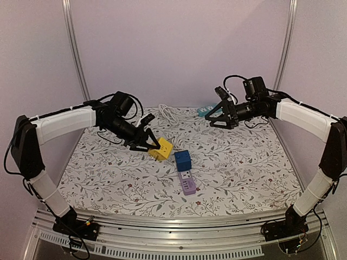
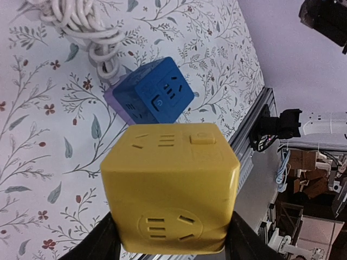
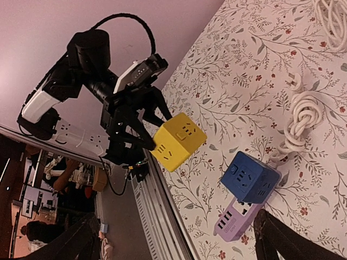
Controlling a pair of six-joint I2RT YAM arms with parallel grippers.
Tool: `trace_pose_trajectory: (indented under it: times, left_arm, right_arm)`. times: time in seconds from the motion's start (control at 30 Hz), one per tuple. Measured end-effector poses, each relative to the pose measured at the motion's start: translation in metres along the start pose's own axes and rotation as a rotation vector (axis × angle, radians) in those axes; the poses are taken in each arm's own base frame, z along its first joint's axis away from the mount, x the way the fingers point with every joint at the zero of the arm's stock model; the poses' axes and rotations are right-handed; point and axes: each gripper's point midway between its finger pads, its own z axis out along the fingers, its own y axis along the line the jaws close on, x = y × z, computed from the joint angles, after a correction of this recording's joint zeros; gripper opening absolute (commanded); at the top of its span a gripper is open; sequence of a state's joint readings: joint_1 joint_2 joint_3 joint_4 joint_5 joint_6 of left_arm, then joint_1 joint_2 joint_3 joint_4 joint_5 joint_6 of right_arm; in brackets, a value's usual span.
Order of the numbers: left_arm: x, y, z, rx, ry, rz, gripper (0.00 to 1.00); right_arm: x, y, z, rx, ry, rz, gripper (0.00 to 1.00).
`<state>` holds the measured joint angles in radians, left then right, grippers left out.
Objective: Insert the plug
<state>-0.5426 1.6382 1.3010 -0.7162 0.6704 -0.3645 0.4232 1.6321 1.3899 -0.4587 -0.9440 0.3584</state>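
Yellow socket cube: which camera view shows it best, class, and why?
The left wrist view: the yellow socket cube looms large, its slots and button sharp, gripped by the left gripper. The top external view shows it small at that gripper's tip; the right wrist view shows it mid-sized.

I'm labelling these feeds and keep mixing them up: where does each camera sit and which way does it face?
Top external: above and behind the bases, looking down on the table; left arm and right arm show.
Left wrist: looks past its own fingers, clamped on the yellow cube, toward the blue cube.
Right wrist: looks across the table at the left arm; own fingers frame the bottom corners.
All three share the two cubes.
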Motion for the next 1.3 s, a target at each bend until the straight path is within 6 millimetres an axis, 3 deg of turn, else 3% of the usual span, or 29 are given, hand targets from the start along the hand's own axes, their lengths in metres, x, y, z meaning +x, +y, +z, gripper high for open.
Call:
trace_pose_trajectory:
  times: [0.13,0.37,0.73,1.07,1.3]
  left_arm:
    - [-0.006,-0.028,0.013,0.08,0.038,0.033,0.35]
    - [-0.021,-0.07,0.018,0.177,0.018,0.093,0.34]
    - [-0.018,-0.133,0.021,0.393,0.027,0.156,0.33]
    - [-0.012,-0.156,0.015,0.497,0.064,0.153,0.32]
    - [-0.008,-0.17,0.013,0.545,0.08,0.172,0.32]
  right_arm:
    - [0.012,0.025,0.008,-0.138,0.07,-0.01,0.99]
    - [0.029,0.057,0.024,-0.255,0.137,-0.063,0.99]
    - [0.039,0.08,0.035,-0.324,0.169,-0.121,0.99]
    - [0.047,0.09,0.036,-0.366,0.199,-0.139,0.96]
    - [0.061,0.101,0.042,-0.403,0.249,-0.138,0.88]
